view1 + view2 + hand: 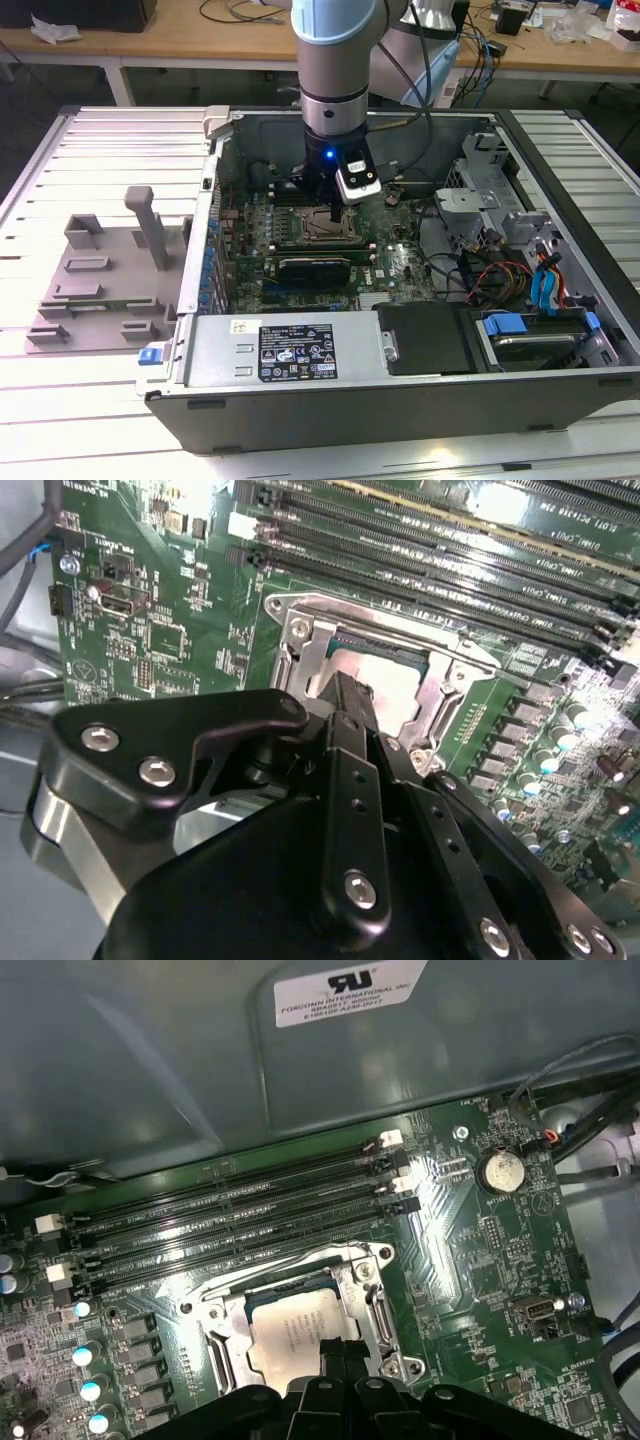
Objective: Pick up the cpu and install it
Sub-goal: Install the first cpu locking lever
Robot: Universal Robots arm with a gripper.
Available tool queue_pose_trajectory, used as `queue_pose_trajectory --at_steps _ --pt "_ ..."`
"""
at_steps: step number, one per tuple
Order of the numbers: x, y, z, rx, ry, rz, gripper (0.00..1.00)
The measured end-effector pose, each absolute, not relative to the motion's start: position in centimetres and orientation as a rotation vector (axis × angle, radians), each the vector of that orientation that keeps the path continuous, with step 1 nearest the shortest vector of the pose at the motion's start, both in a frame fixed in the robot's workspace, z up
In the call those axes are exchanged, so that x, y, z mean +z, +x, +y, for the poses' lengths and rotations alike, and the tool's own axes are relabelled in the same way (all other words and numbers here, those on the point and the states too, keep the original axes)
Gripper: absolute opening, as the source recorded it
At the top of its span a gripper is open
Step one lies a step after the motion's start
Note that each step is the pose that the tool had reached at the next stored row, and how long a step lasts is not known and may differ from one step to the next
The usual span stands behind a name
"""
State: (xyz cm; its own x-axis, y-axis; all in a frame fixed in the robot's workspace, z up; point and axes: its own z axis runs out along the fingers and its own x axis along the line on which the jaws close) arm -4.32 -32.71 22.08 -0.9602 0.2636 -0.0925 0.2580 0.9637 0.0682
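- Exterior view: a robot arm reaches down into an open computer case [400,330] that lies on a slatted surface [90,400]. The hand [333,215] hangs directly over the socket [318,232] on the green motherboard [300,250]. A grey tray [100,275] sits on the surface outside the case, toward the exterior view's left, well apart from the hand.
- Second wrist view: the black fingers [352,720] come together over the cpu [395,685], a silver square lying flat inside the metal socket frame [300,655]. The fingertips look drawn close, and they are closed on nothing.
- First wrist view: the cpu [290,1330] lies level in the socket frame [215,1325], beside the rows of memory slots [230,1220]. The fingertips [340,1355] sit at its near edge; whether they touch it cannot be told.
- Judgement: the placing step seems at or near its end, the chip apparently seated. A next move would call for a straight, gentle motion that avoids dragging the chip sideways over the socket contacts.
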Motion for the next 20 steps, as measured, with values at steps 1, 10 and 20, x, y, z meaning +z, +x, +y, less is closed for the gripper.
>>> queue_pose_trajectory --at_steps 1,10,20 --pt "22.11 -4.32 -32.71 0.084 0.401 3.013 0.11" --pt "22.15 -4.32 -32.71 0.084 0.401 3.013 0.11" --pt "22.15 -4.32 -32.80 0.063 0.271 3.033 0.11"
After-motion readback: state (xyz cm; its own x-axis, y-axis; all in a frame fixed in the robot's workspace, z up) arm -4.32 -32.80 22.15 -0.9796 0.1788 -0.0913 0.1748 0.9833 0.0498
